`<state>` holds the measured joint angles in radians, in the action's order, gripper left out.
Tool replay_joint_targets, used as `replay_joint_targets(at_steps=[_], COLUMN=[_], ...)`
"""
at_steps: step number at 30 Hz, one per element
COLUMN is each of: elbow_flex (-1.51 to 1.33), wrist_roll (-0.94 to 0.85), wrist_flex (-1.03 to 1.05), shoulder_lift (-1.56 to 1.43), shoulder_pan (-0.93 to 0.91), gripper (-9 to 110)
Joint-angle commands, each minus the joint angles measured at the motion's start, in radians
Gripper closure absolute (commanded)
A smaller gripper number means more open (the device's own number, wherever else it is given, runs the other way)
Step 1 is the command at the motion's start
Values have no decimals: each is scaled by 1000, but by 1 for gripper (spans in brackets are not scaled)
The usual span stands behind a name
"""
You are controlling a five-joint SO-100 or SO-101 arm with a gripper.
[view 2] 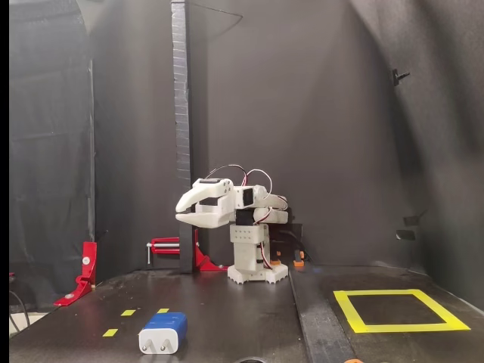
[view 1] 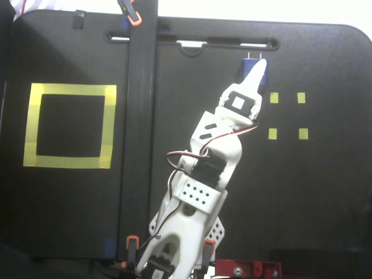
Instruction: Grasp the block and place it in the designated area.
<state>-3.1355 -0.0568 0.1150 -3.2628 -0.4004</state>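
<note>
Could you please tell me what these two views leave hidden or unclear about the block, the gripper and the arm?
- The block: in the top-down fixed view the gripper covers most of it.
- The gripper: neither fixed view shows clearly whether it is open or shut; the fingers overlap.
- The arm's base: cut off by the bottom edge in the top-down fixed view.
- The small yellow squares: only three appear in the front fixed view; the fourth is not visible.

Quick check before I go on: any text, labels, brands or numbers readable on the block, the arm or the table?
None can be read in either fixed view.
Block: no print visible on its blue and white faces.
Arm: the pale square patch near the wrist is blank or too blurred to tell.
Yellow tape square: plain tape, no marks.
</note>
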Motion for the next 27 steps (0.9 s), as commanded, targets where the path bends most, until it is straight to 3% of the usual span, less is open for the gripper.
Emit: replay_joint_targets(at_steps=[1, 12, 27], elbow_flex=[8, 465, 1324], wrist_roll=[-3, 71, 100], wrist_flex=[-92, -37, 709], shoulder_lift=[64, 650, 1331], shoulder_pan=[2, 6, -14], gripper=[102, 102, 102])
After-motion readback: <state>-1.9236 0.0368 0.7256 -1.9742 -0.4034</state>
